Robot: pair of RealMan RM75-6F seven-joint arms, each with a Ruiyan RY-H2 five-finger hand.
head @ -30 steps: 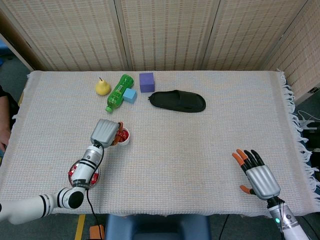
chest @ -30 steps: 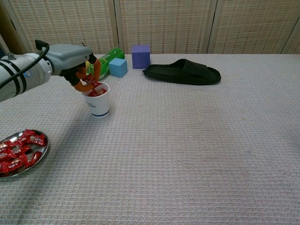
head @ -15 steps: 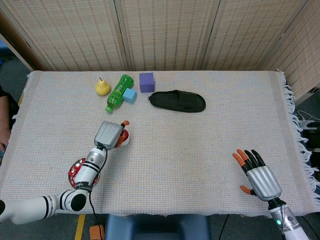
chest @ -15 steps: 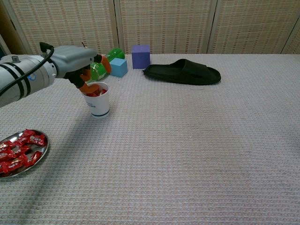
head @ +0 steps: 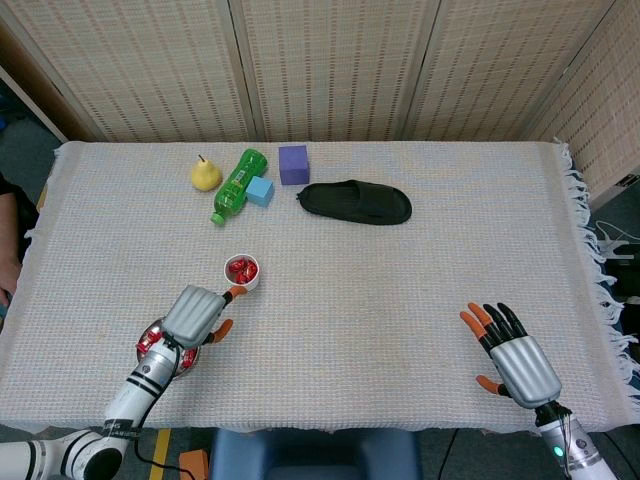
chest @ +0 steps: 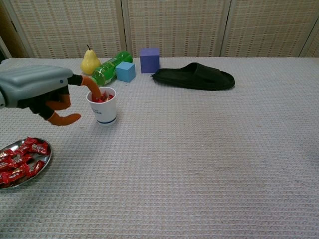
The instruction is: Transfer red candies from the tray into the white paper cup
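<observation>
A white paper cup [head: 242, 271] [chest: 103, 106] stands on the cloth with red candies showing inside it. A round metal tray [chest: 30, 173] [head: 147, 341] of several red candies lies near the front left edge. My left hand [head: 197, 314] [chest: 41, 91] hovers between cup and tray, fingers apart and nothing in them; one fingertip shows just beside the cup's rim. My right hand [head: 512, 357] rests open near the front right, far from both; it shows only in the head view.
At the back lie a yellow pear [head: 205, 174], a green bottle [head: 235, 184] on its side, a light blue cube [head: 260, 191], a purple cube [head: 293, 164] and a black slipper [head: 356, 202]. The cloth's fringed edge [head: 590, 240] runs down the right.
My left hand dropped its candy into the cup, then drew back from over the cup toward the tray, empty. The right hand barely shifted.
</observation>
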